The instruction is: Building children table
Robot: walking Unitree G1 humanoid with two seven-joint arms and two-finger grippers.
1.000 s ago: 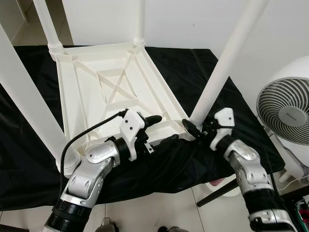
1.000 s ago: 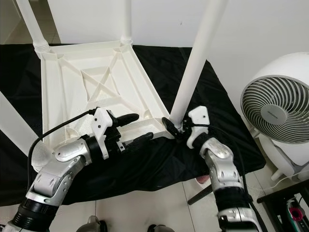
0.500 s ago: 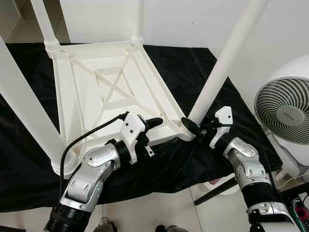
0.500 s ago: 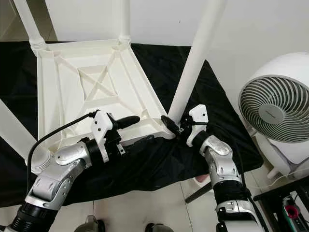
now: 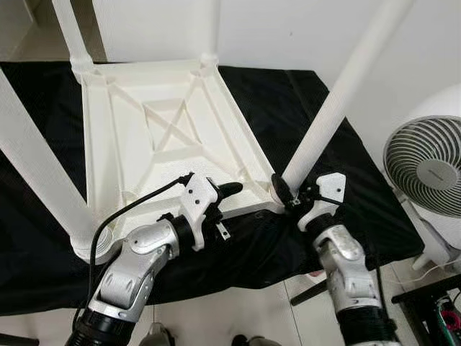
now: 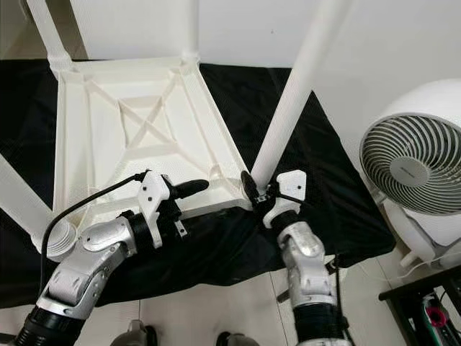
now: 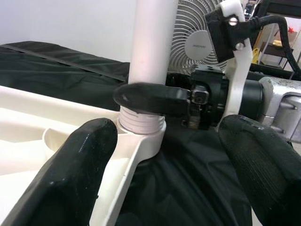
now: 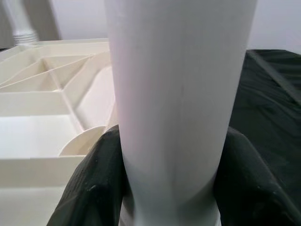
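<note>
The white plastic children's table [image 5: 151, 137] lies upside down on a black cloth [image 5: 302, 94], its legs pointing up. My right gripper [image 5: 284, 196] is shut on the base of the near right leg [image 5: 338, 108], just above the threaded socket [image 7: 141, 125]. In the right wrist view both black fingers [image 8: 94, 183] press against that leg [image 8: 178, 94]. My left gripper [image 6: 198, 196] stands open at the table's near rim, left of that corner. One of its fingers [image 5: 230, 189] lies over the rim. In the left wrist view its fingers [image 7: 84, 165] frame the socket without touching it.
A white fan [image 5: 425, 173] stands on the floor to the right. Three other legs rise at the near left [image 5: 36, 166], far left [image 5: 72, 29] and far corner [image 5: 210, 29]. A dark stand [image 5: 432, 303] sits at the lower right, with tile floor [image 5: 238, 310] below the cloth.
My right forearm has swung left, under its gripper, which stays on the leg's base. The left gripper has edged closer to the table's rim. The head view has shifted slightly.
</note>
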